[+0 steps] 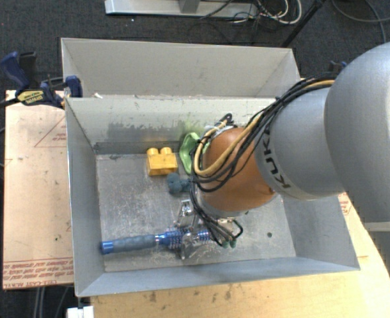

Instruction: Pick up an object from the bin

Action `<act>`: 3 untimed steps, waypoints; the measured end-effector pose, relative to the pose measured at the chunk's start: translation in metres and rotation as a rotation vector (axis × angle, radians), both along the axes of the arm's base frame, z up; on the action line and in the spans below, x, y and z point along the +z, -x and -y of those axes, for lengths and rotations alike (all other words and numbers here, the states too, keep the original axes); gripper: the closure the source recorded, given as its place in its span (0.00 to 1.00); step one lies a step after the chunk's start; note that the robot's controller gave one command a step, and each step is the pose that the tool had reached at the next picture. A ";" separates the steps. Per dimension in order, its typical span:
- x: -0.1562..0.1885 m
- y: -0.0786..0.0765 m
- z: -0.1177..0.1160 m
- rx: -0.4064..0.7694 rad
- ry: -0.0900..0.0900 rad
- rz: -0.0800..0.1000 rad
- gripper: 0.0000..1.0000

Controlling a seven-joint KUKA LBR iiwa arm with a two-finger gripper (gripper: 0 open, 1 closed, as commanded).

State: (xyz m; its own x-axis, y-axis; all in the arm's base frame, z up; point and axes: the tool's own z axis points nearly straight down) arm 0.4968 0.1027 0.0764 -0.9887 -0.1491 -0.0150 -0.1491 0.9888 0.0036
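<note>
My gripper (192, 234) is low in the bin near the front wall, under the orange cover. It is right at the ribbed right end of a blue stick-like tool (134, 244), which lies flat along the front of the bin floor with its handle pointing left. Whether the gripper touches the tool is hidden. A small grey-blue lump (176, 185) lies just behind the gripper.
A yellow toy brick (162, 161) sits toward the back of the floor. A green thing (190, 146) is beside it, partly under the arm's cover. The arm and its cables cover the bin's right half.
</note>
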 end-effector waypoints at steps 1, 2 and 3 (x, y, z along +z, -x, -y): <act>0.000 0.000 0.000 0.000 0.000 0.000 0.00; 0.000 0.000 0.000 0.000 0.000 -0.001 1.00; 0.150 -0.016 0.039 0.040 0.006 -0.005 1.00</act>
